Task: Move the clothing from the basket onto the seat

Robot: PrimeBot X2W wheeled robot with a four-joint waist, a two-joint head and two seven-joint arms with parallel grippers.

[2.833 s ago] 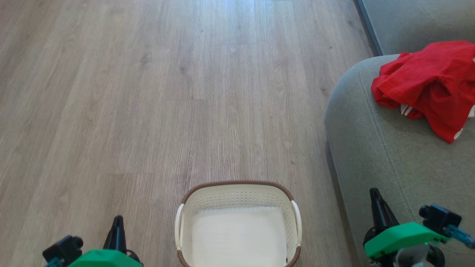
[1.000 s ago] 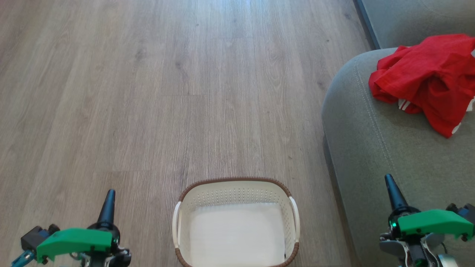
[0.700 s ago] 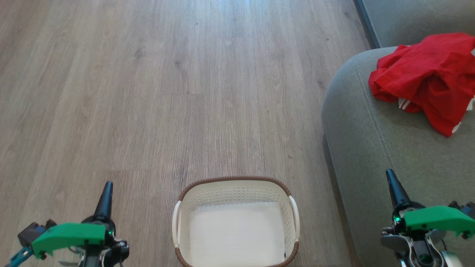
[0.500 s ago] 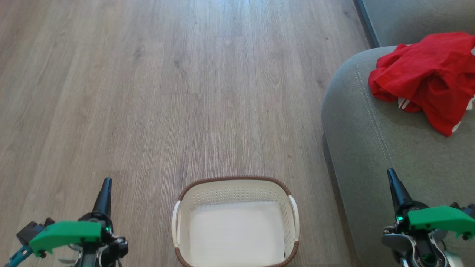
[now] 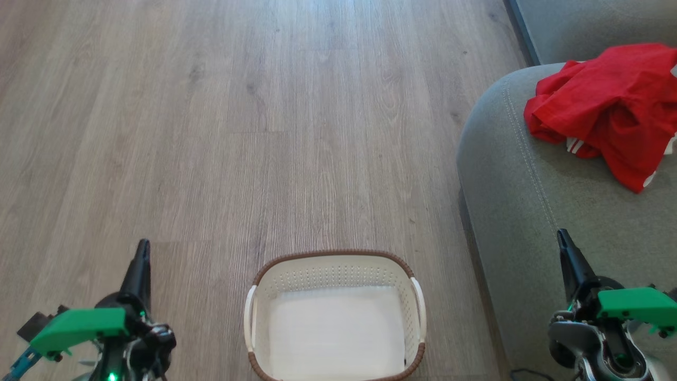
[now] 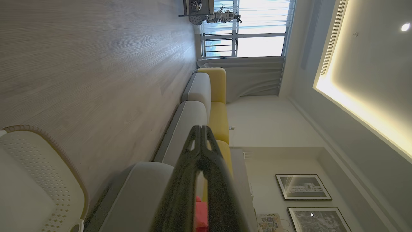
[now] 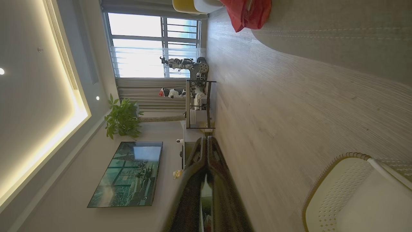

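Note:
Crumpled red clothing (image 5: 608, 111) with white stripes lies on the grey-green seat (image 5: 529, 190) at the right; the right wrist view shows the clothing (image 7: 248, 13) near its top. The white basket (image 5: 334, 270) with a brown rim stands on the floor at bottom centre with nothing inside. To the basket's left, over the floor, my left gripper (image 5: 142, 251) is shut on nothing. Above the seat's front part, to the basket's right, my right gripper (image 5: 563, 238) is shut too. Both wrist views show fingertips touching, left gripper (image 6: 201, 129), right gripper (image 7: 206, 139).
Wood-look floor (image 5: 238, 132) stretches ahead of the basket. A darker sofa section (image 5: 582, 26) stands at the top right. Yellow cushions (image 6: 219, 112) line the sofa back. Across the room are a potted plant (image 7: 122, 119), a wall screen (image 7: 128, 174) and a shelf rack (image 7: 198, 106).
Both grippers have drifted slightly outward and forward beside the basket, staying shut. The head camera shifted a little. The clothing stays on the seat and the basket holds nothing.

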